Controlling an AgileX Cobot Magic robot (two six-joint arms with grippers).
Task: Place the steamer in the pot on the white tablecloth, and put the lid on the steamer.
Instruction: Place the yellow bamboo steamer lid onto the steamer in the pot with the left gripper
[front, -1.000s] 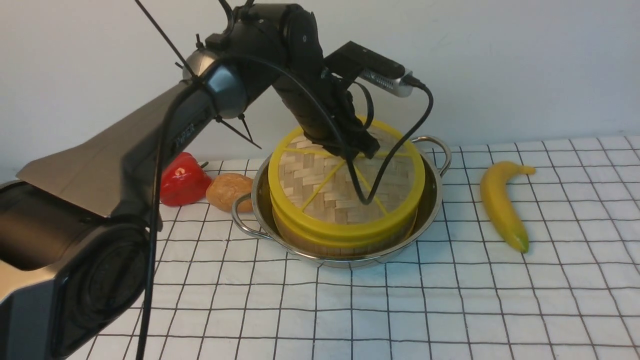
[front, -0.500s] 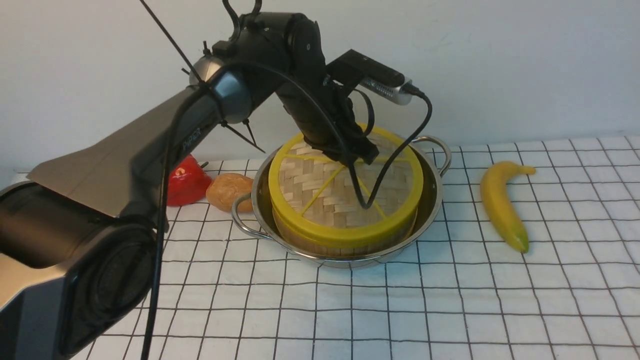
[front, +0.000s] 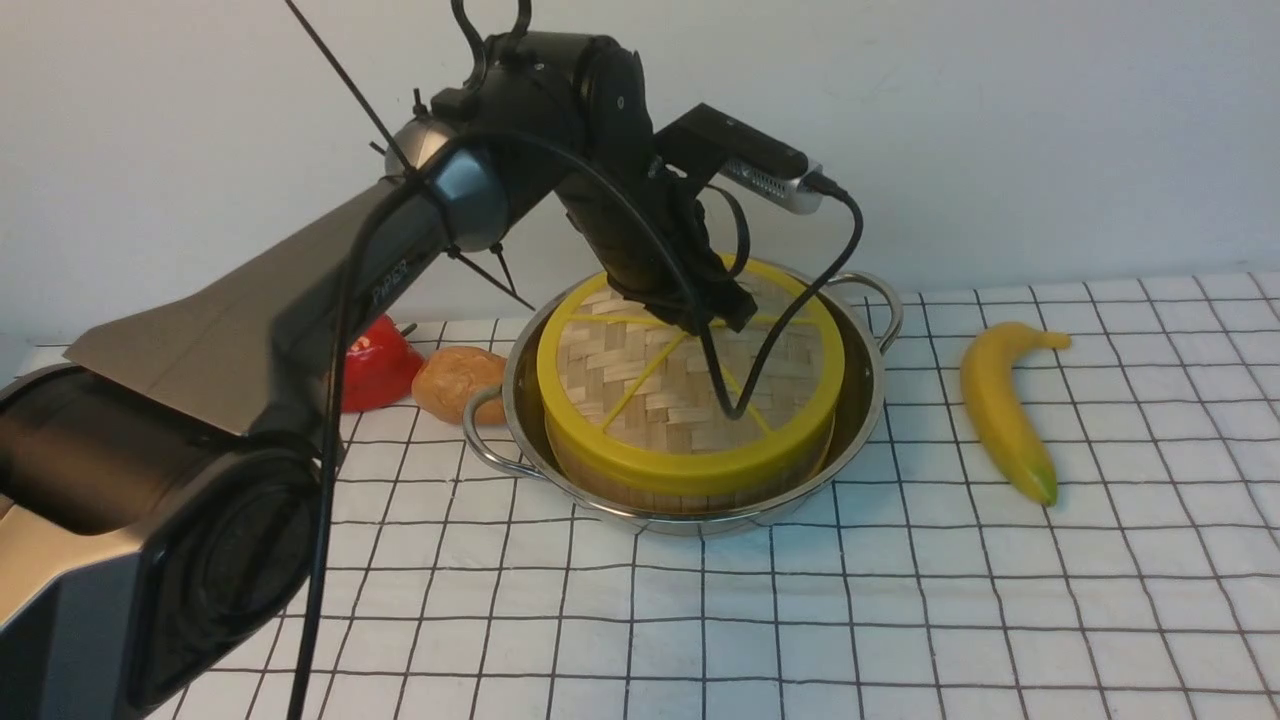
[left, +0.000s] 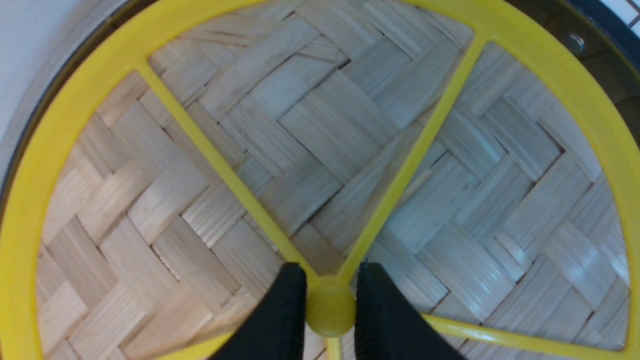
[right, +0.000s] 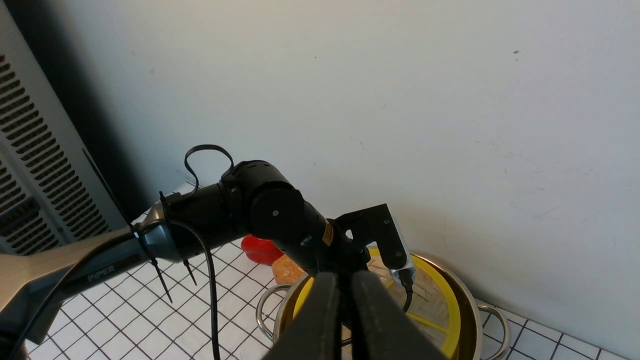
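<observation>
The lid (front: 660, 390) lies flat on the steamer (front: 690, 488), of which only the wooden wall shows below the yellow rim. The steamer stands in the pot (front: 866, 400) on the white tablecloth (front: 900, 600). My left gripper (front: 715, 315) reaches down onto the lid's middle. In the left wrist view it (left: 330, 280) is shut on the lid's yellow centre knob (left: 330, 314). My right gripper (right: 346, 287) is shut and empty, held high above the table. The steamer's contents are hidden.
A yellow banana (front: 1000, 410) lies right of the pot. A red pepper (front: 375, 365) and a brown bread roll (front: 455, 380) lie left of it, near the wall. The pot's wire handles (front: 885, 295) stick out at back right and front left.
The lid was tilted up at the back a second ago. It has come down level onto the steamer, with my left gripper still on its knob.
</observation>
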